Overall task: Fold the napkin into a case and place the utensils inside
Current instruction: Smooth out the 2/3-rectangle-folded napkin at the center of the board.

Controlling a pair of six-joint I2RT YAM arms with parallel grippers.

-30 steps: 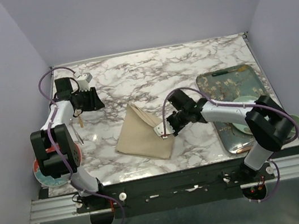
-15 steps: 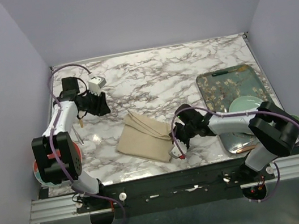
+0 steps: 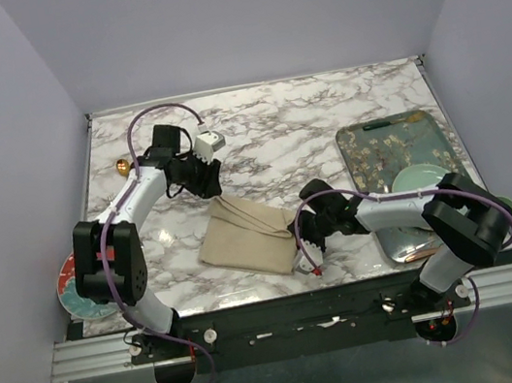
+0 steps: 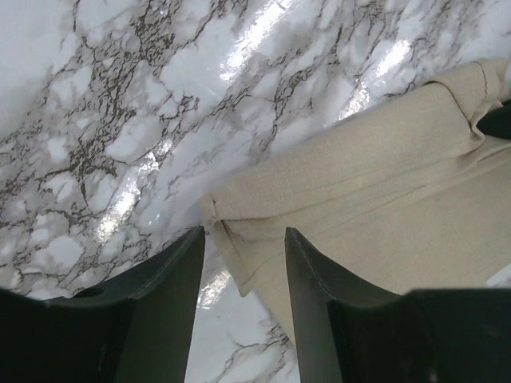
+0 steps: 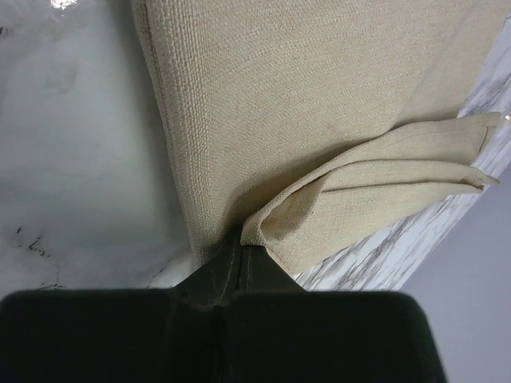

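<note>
Top view, left to right. A patterned plate (image 3: 73,286) sits at the near left corner of the marble table (image 3: 321,112), partly hidden by the left arm's base. The gold spoon (image 3: 121,165) lies near the far left edge, well apart from the cloth. The left gripper (image 3: 209,182) hangs over the far corner of the napkin (image 3: 243,233), a beige cloth with a folded strip along its far side at the table's centre. The left wrist view shows the left gripper (image 4: 243,267) with its jaws parted and empty, and the napkin (image 4: 383,191) corner lying on the marble between the two fingers (image 4: 172,295).

The right gripper (image 3: 306,240) meets the napkin's near right edge. In the right wrist view the right gripper (image 5: 233,257) is closed, pinching a raised flap of the napkin (image 5: 287,104) at the fingertips. Farther right, a floral tray (image 3: 391,144) carries a pale green dish (image 3: 426,178).
</note>
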